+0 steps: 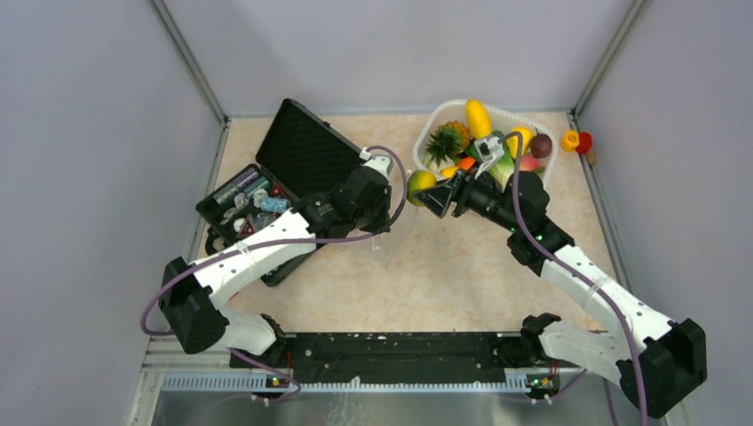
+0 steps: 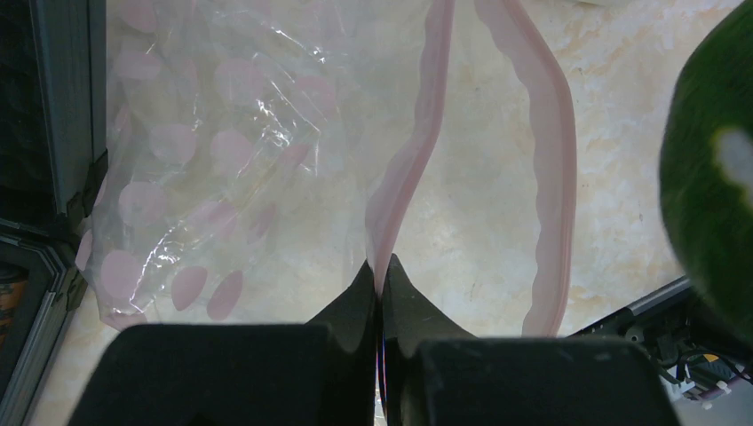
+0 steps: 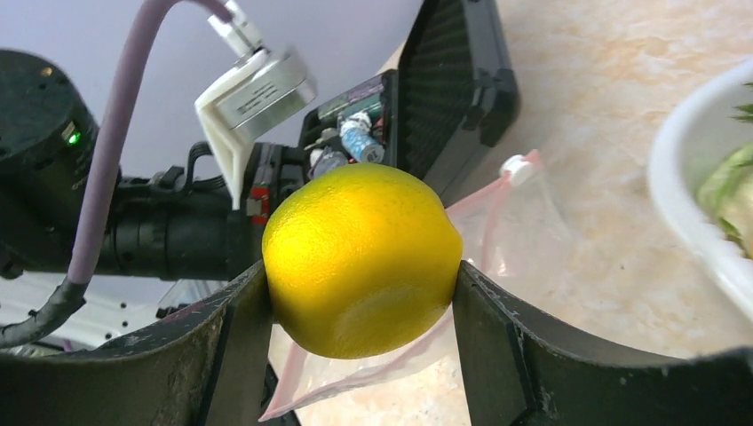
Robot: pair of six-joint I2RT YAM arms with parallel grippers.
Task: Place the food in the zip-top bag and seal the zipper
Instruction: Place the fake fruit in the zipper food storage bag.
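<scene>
Between open case (image 1: 302, 151) and tub (image 1: 432, 115), left end effector (image 2: 380, 266) tight on zipper (image 2: 417, 151), right end effector (image 3: 360, 288) tight around yellow mango (image 3: 362, 240).

In your left wrist view the zip-top bag (image 2: 222, 160) ran off the top edge, and both runs of the zipper (image 2: 555, 177) went with it. The nearer run's lower end was lost between the pinched fingers of the left gripper (image 2: 380, 266). A green rounded mass (image 2: 710, 169) at the right edge was cut off and too blurred for you to name. In your right wrist view the yellow fruit (image 3: 360, 257), clamped in the right gripper (image 3: 360, 275), hid the bag's middle. The white tub (image 3: 675, 186) was cropped at the right, and the black case (image 3: 453, 80) held items too small to identify.
</scene>
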